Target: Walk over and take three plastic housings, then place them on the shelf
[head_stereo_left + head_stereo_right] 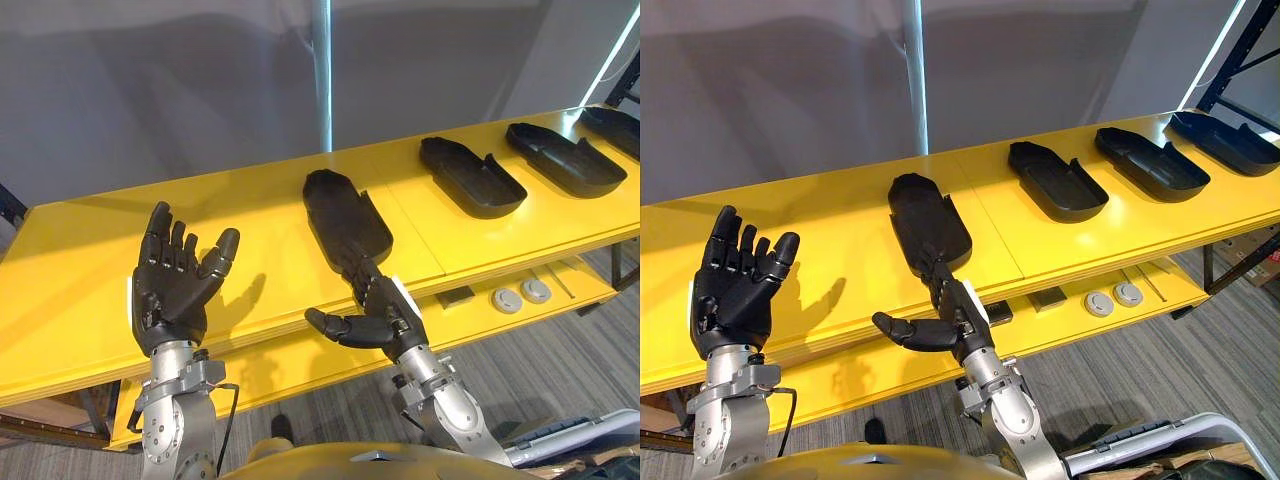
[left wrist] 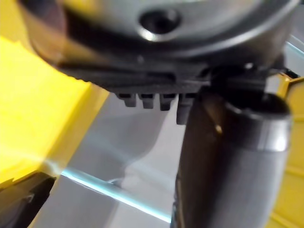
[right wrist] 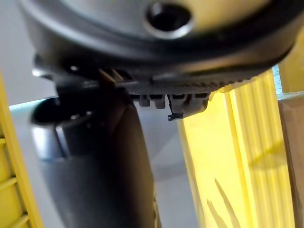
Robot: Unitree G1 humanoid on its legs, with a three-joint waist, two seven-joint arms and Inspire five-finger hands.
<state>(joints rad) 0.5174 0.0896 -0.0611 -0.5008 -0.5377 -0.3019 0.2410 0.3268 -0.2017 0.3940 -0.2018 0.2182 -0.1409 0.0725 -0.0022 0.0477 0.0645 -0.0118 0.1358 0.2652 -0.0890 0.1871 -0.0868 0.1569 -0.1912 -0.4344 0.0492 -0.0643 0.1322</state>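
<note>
Several black plastic housings lie in a row on the yellow table: the nearest housing at the middle, a second housing to its right, a third housing further right, and one more housing at the far right. My left hand is raised, open, palm inward over the table's left front part, holding nothing. My right hand is open at the front edge, its straight fingers reaching to the near end of the nearest housing; I cannot tell if they touch it.
A lower yellow shelf under the table carries two round grey discs and a small dark box. A grey wall with a bright vertical pole stands behind. Dark shelf uprights rise at the far right.
</note>
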